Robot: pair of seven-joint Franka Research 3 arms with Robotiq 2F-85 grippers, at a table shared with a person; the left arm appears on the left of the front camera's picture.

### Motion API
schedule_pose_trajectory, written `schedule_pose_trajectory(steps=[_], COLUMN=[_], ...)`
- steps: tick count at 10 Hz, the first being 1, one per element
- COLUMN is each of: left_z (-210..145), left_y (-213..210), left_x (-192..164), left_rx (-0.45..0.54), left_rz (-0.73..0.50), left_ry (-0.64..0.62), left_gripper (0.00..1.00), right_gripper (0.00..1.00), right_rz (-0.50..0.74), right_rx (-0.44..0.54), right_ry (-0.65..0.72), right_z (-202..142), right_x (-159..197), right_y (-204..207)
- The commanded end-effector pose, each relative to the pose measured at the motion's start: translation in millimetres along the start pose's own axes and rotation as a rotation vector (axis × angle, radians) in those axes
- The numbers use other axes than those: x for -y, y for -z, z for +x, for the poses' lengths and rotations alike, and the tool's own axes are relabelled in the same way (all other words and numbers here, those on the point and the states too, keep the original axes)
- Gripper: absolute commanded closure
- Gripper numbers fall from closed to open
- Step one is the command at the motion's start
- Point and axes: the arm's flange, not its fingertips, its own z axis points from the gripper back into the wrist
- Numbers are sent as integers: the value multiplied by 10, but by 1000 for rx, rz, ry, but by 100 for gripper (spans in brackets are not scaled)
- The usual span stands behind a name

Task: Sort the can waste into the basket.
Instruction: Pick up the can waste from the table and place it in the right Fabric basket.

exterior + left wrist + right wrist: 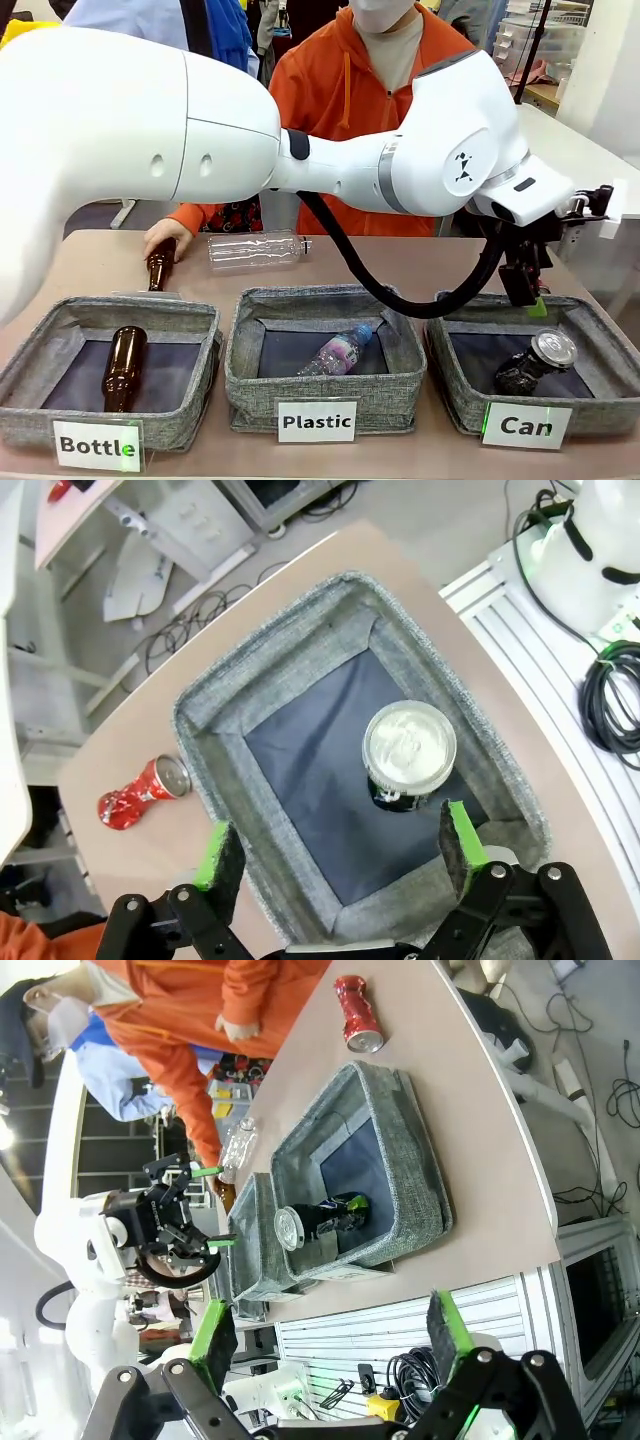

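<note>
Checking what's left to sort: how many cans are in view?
2. A black can is inside the Can basket; a crushed red can lies on the table just outside it. Others may be hidden.

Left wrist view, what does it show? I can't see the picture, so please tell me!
A black-and-silver can sits inside the grey basket, its silver end facing the camera, just beyond the left arm's open, green-padded fingers. A crushed red can lies on the tan table outside the basket.
</note>
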Motion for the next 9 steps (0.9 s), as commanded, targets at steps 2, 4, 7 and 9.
schedule_pose_trajectory(steps=[2,4,7,9], left_z=[-9,-70,-356,-671], left_y=[-103,-227,-1005,-1441], left_x=[1,62,516,909], left_rx=[-20,-4,-130,-213], left_rz=[13,-8,-56,-25], left_ry=[-4,-35,-126,-159], left_gripper=[0,0,0,0], right_gripper=[0,0,0,0], right_rz=[1,1,73,138], right_rx=[10,10,-85,-193], right_ry=[-6,-6,51,74], right_z=[-41,-41,104,186], right_x=[1,1,-104,-356], right_y=[-56,-56,298,895])
